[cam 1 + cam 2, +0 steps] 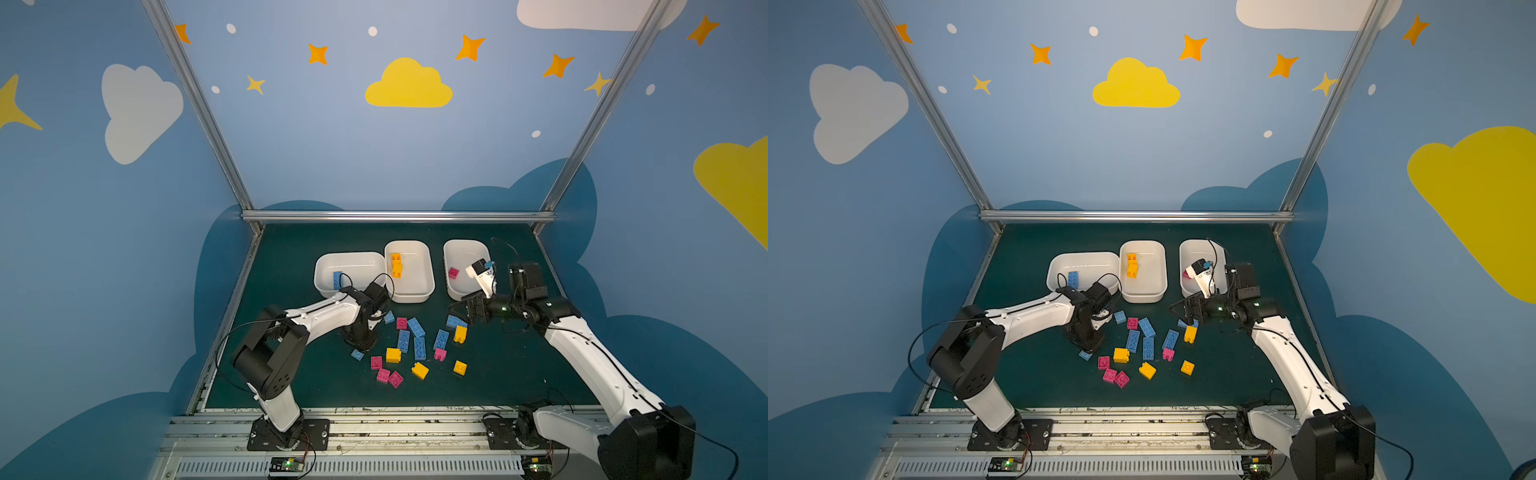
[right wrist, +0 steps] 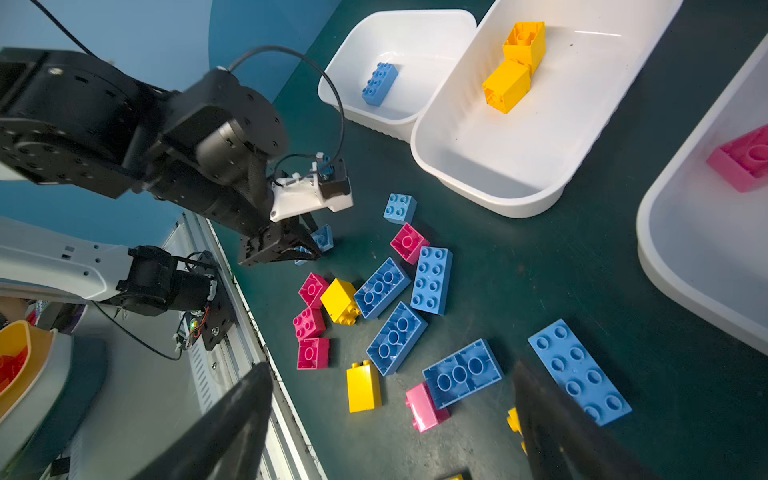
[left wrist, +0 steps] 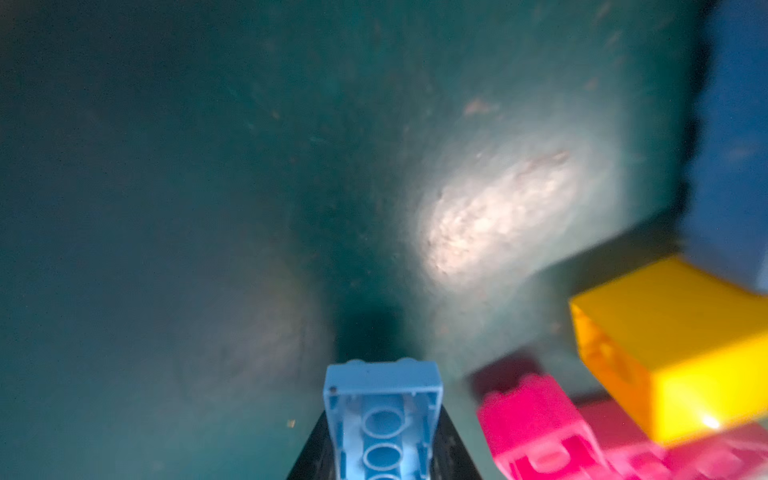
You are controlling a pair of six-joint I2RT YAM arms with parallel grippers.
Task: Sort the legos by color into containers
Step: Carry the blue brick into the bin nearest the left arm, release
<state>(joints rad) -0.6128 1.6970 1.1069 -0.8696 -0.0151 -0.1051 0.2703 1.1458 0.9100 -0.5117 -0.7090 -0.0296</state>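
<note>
Three trays point(image 1: 411, 296): blue brick point(image 1: 337, 281); two yellow bricks point(image 1: 397, 265); pink brick point(image 1: 453, 273)

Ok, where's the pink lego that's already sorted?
The pink lego sits in the rightmost tray in a top view, near its left wall.

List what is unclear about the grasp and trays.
The left jaws: hidden under their own wrist in both top views.
The blue brick they grip: cut off by the left wrist view's edge.
The right tray: partly covered by the right wrist camera in both top views.
</note>
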